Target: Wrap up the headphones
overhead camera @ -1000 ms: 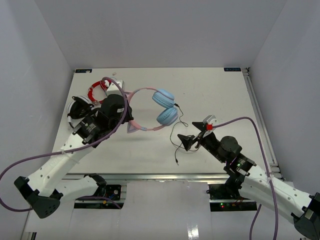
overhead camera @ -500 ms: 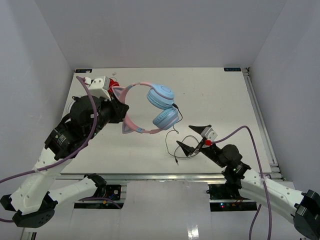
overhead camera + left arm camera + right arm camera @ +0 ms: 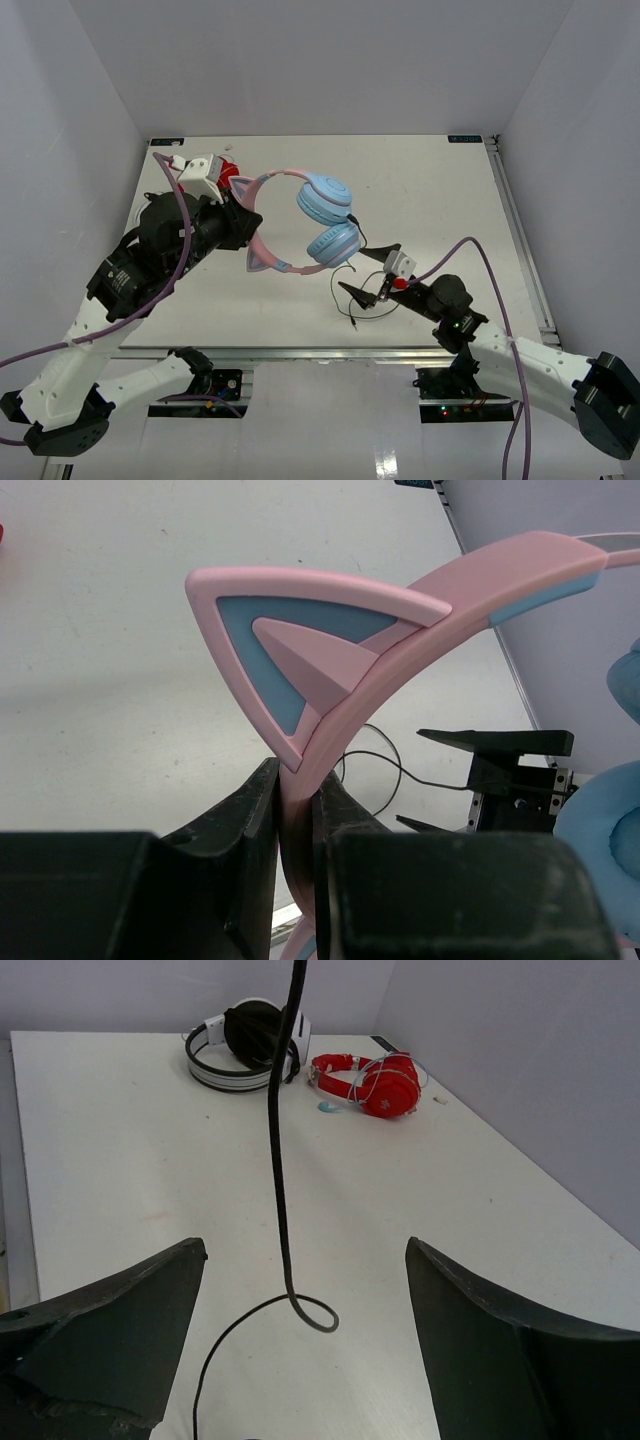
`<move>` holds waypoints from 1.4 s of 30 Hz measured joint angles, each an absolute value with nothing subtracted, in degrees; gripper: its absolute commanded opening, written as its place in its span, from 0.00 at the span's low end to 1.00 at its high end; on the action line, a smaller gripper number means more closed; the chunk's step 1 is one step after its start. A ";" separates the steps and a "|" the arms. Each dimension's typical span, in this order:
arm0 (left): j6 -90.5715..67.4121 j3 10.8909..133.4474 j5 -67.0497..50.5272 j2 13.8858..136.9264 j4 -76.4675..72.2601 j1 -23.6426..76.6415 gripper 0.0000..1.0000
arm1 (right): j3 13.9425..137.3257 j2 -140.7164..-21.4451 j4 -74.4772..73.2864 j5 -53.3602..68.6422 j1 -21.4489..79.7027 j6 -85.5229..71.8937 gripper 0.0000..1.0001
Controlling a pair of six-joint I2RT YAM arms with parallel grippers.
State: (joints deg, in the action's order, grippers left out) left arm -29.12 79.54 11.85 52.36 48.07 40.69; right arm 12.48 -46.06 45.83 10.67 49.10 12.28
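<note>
The headphones have light-blue earcups (image 3: pixel 326 198) and a pink headband (image 3: pixel 262 228) with cat ears. My left gripper (image 3: pixel 243 213) is shut on the headband and holds them in the air above the table. In the left wrist view the gripper (image 3: pixel 298 800) pinches the pink band just below a cat ear (image 3: pixel 300 655). The thin dark cable (image 3: pixel 346 283) hangs from the upper earcup and curls on the table. My right gripper (image 3: pixel 363 271) is open and low beside it. In the right wrist view the cable (image 3: pixel 279 1170) hangs between its spread fingers (image 3: pixel 305 1250) without touching them.
Black-and-white headphones (image 3: pixel 246 1042) and red headphones (image 3: pixel 374 1082) lie at the far-left part of the white table (image 3: pixel 440 200). From above, the red ones (image 3: pixel 229 167) peek out behind my left arm. A metal rail (image 3: pixel 520 240) runs along the table's right edge.
My left gripper has lifted the headphones higher above the table. My right gripper has moved left, so the hanging cable now lies between its open fingers.
</note>
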 measured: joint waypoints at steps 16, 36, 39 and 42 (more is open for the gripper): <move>-30.36 80.73 10.03 51.96 48.01 40.69 0.00 | 16.47 -58.91 48.37 14.37 49.10 12.50 0.60; -31.07 78.18 8.20 49.29 45.36 40.69 0.00 | 15.18 -63.48 56.54 13.66 49.10 10.66 0.08; -31.07 77.10 5.86 47.55 43.74 40.69 0.00 | 15.09 -63.23 56.79 13.00 49.10 10.42 0.08; -31.01 76.09 2.28 46.17 41.67 40.66 0.00 | 15.09 -63.03 57.17 12.55 49.10 9.57 0.08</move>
